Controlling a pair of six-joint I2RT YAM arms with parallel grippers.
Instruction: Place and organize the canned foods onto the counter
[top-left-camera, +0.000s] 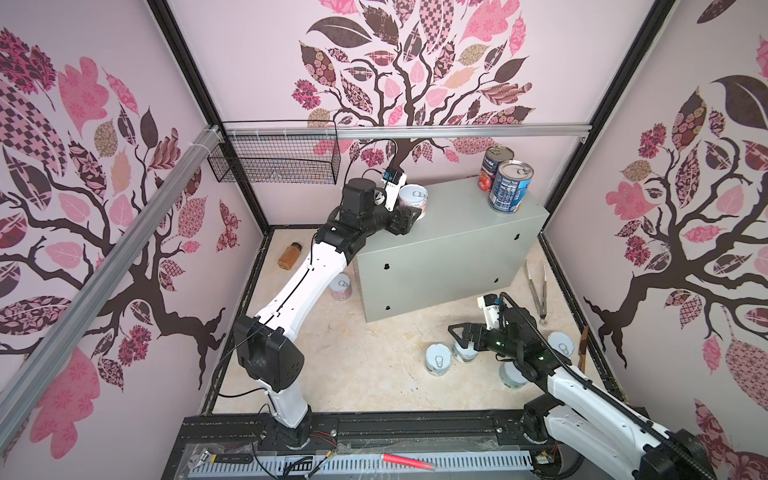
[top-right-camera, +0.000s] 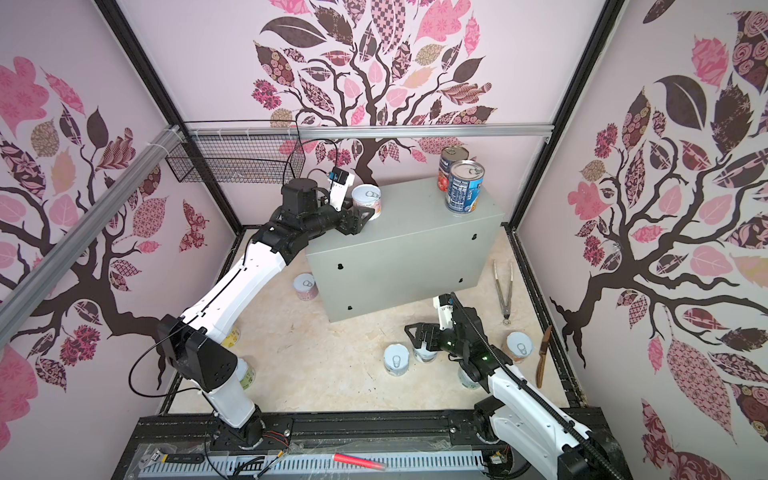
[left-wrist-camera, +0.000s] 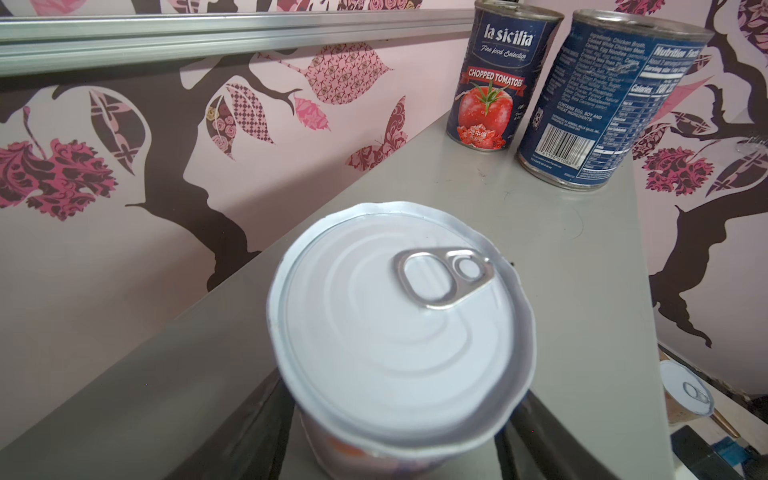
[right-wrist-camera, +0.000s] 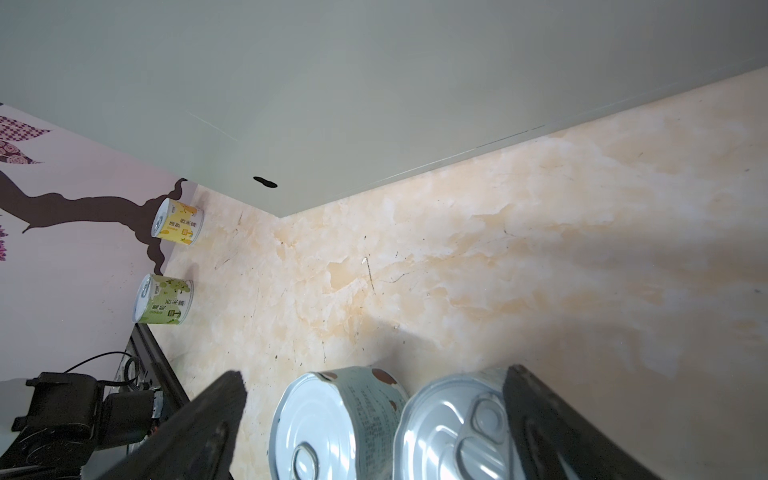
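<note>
In both top views the left tool (top-left-camera: 411, 217) (top-right-camera: 368, 216) sits around a short can (top-left-camera: 414, 198) on the bench (top-left-camera: 457, 232); pinching or loose, I cannot tell. Left wrist view: same can (left-wrist-camera: 399, 332), standing up. Right wrist view: the right tool (right-wrist-camera: 374, 374) is spread wide by two cans (right-wrist-camera: 332, 424).

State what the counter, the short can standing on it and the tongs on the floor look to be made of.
Counter: likely painted sheet metal, matte grey; flat panels, crisp edges, keyhole slots. Short can: metal, satin pale lid with pressed rings and pull-tab; label perhaps paper. Tongs: seemingly bare steel, thin silvery arms.
</note>
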